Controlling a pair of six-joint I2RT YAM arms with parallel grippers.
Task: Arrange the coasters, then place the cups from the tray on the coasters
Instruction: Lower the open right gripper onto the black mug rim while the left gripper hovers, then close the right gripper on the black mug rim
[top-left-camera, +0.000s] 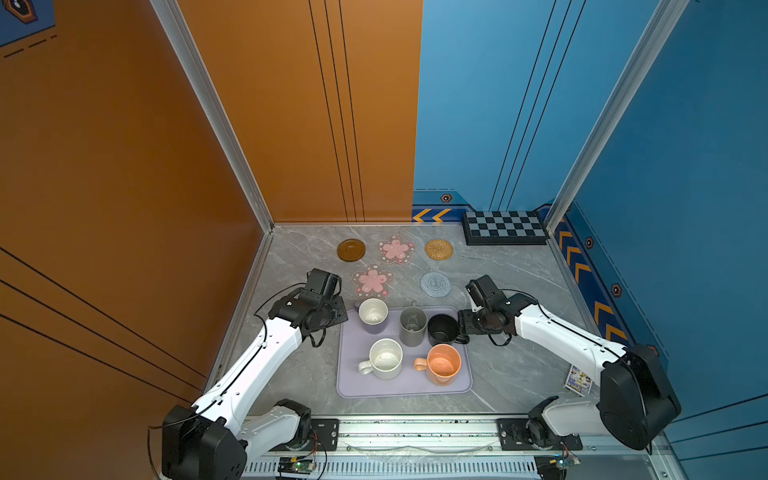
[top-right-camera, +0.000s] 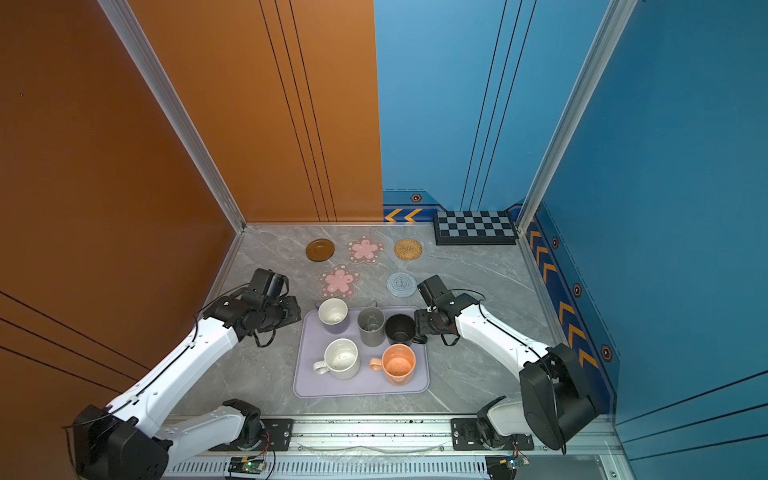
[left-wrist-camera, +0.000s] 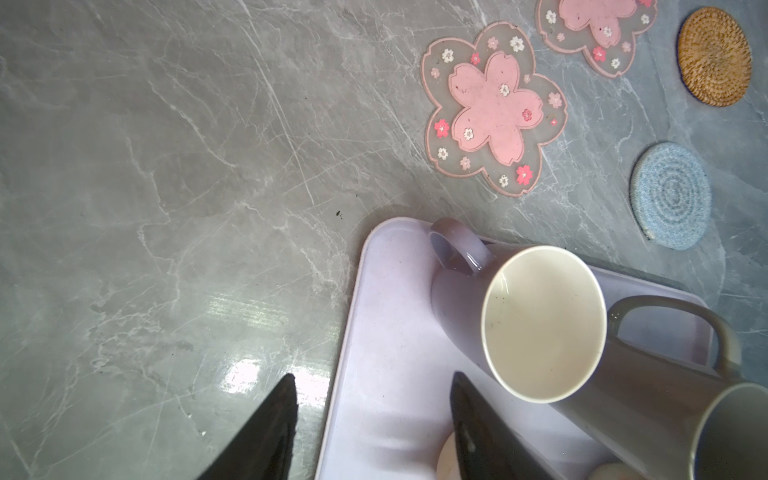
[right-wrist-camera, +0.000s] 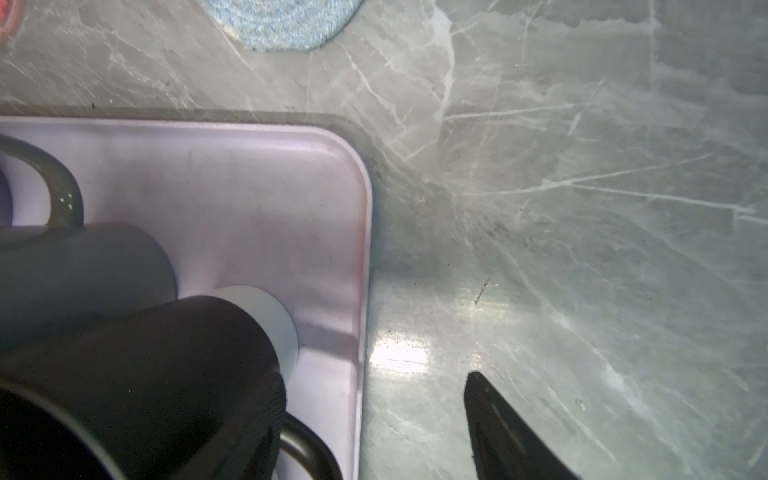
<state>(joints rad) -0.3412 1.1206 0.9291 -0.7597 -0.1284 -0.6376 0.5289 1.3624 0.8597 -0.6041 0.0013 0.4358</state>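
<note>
Black cup (top-left-camera: 442, 329) on tray (top-left-camera: 353, 376), grey cup (top-left-camera: 413, 328) beside; right claw (top-left-camera: 460, 329) near

We see a grey marble tabletop (top-left-camera: 519, 374) walled by an orange panel (top-left-camera: 291, 104) and a blue panel (top-left-camera: 478, 104). In both top views, a black-framed checkered board (top-left-camera: 505, 227) (top-right-camera: 473, 227) lies flat in the far right corner. Yellow chevrons (top-left-camera: 603, 311) line the base strip on the right. Near the front right we make out a small printed card (top-left-camera: 578, 379), partly hidden. A metal rail (top-left-camera: 415, 432) runs along the front edge.
</note>
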